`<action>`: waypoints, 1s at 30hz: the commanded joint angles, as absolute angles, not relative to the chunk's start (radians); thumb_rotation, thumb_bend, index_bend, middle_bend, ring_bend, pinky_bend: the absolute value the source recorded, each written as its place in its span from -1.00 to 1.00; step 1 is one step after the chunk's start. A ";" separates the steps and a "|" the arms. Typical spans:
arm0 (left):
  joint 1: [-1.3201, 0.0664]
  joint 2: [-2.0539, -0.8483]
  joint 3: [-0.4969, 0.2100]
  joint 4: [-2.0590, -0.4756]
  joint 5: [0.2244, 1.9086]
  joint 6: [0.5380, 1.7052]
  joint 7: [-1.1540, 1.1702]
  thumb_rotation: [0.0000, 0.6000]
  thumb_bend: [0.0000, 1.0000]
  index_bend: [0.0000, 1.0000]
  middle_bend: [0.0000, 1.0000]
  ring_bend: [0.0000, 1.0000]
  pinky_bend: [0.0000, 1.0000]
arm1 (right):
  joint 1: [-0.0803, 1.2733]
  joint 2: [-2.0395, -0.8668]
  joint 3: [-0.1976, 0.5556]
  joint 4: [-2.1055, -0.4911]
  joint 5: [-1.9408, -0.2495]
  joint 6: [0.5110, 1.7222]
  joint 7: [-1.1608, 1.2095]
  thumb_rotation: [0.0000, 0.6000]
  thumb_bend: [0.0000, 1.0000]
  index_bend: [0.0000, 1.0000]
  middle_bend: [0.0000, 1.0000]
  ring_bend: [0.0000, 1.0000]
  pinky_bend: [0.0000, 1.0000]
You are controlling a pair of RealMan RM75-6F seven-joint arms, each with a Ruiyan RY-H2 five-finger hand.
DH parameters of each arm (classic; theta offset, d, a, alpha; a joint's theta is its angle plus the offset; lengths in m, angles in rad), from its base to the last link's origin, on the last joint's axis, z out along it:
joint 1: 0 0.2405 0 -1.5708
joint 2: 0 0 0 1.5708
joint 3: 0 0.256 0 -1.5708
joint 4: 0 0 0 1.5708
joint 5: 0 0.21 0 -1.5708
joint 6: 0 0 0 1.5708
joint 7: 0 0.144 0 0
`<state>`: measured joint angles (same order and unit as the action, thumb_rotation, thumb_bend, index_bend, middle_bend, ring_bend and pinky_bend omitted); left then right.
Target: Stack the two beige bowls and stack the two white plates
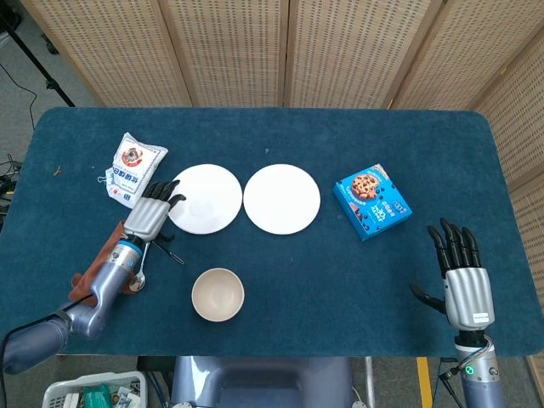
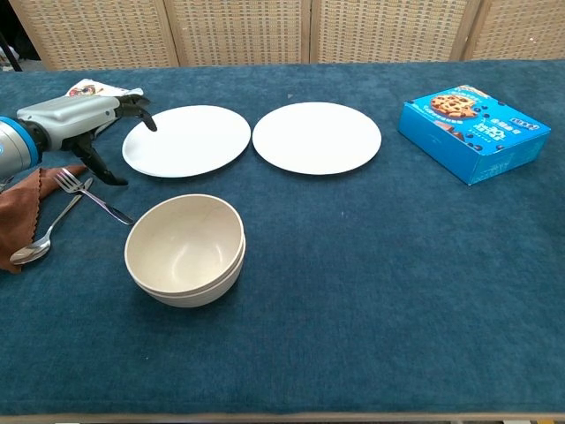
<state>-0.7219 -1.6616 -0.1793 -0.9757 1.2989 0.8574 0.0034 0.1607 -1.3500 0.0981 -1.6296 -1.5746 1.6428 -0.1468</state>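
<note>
- Two beige bowls (image 2: 184, 250) sit nested near the table's front edge; the lower bowl shows only its rim and outer side.
- Two round white plates (image 1: 204, 199) lie side by side mid-table.
- Left hand (image 1: 151, 213) hovers at the left plate's edge, fingers apart, empty.
- Right hand (image 1: 461, 276), spread and empty, appears only in the head view.

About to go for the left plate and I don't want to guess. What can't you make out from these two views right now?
- Right hand: outside the chest view; only the head view shows it.
- Left hand against the left plate: neither view settles whether the fingertips touch its rim.
- Flour bag: largely hidden behind the left hand in the chest view.
- Brown cloth: cut by the chest view's left edge.
</note>
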 commanded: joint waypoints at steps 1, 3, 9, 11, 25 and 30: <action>-0.741 -1.707 -0.187 -0.925 1.296 0.860 -0.001 1.00 -0.57 -0.42 -1.00 -1.00 -1.00 | 0.159 -1.349 0.102 -1.629 -1.573 1.641 -0.144 1.00 -1.00 -1.00 -1.00 -1.00 -1.00; -0.748 -1.732 -0.191 -0.896 1.298 0.868 -0.011 1.00 -0.51 -0.37 -1.00 -1.00 -1.00 | 0.159 -1.349 0.104 -1.627 -1.572 1.638 -0.141 1.00 -1.00 -1.00 -1.00 -1.00 -1.00; -0.764 -1.784 -0.187 -0.831 1.302 0.865 -0.018 1.00 -0.31 -0.32 -1.00 -1.00 -1.00 | 0.157 -1.348 0.111 -1.627 -1.573 1.634 -0.137 1.00 -1.00 -1.00 -1.00 -1.00 -1.00; -0.767 -1.797 -0.186 -0.816 1.302 0.865 -0.019 1.00 -0.27 -0.30 -1.00 -1.00 -1.00 | 0.156 -1.347 0.113 -1.627 -1.573 1.633 -0.135 1.00 -1.00 -1.00 -1.00 -1.00 -1.00; -0.773 -1.854 -0.181 -0.725 1.343 0.925 -0.133 1.00 0.01 0.47 -1.00 -1.00 -1.00 | 0.150 -1.347 0.119 -1.629 -1.583 1.632 -0.122 1.00 -1.00 -1.00 -1.00 -1.00 -1.00; -0.770 -1.881 -0.193 -0.669 1.371 1.004 -0.248 1.00 0.05 0.76 -1.00 -1.00 -1.00 | 0.148 -1.346 0.122 -1.631 -1.587 1.632 -0.113 1.00 -1.00 -1.00 -1.00 -1.00 -1.00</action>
<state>-0.7717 -1.8656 -0.1866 -0.6986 1.3535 0.9674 -0.2026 0.1481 -1.3460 0.1214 -1.6307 -1.5867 1.6323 -0.1134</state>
